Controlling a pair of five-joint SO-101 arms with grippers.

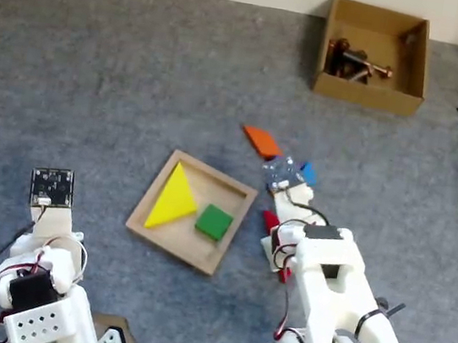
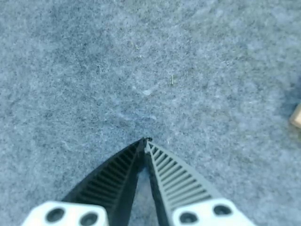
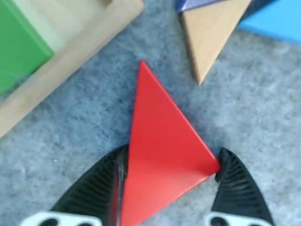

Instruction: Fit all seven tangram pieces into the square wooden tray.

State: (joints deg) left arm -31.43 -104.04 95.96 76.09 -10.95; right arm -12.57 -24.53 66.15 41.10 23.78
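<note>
Currently my right gripper has its fingers spread wide around the red triangle; one finger meets the triangle's long side and the other presses its far corner, so the piece sits clamped between them; I cannot tell whether it rests on the grey carpet or is lifted off it; the triangle's sharp tip lies just beside the outer rim of the square wooden tray, not touching it; inside the tray a yellow triangle lies along the side away from my right arm, with a green square just beside it; a plain wooden triangle lies on the carpet near the red one's tip, and a blue piece lies just beside that; an orange piece lies alone on the carpet beyond the tray's far corner; my left gripper hangs over bare carpet well apart from the tray, its fingers closed tip to tip with nothing between them; a cardboard box stands at the far edge, holding small objects I cannot identify.
</note>
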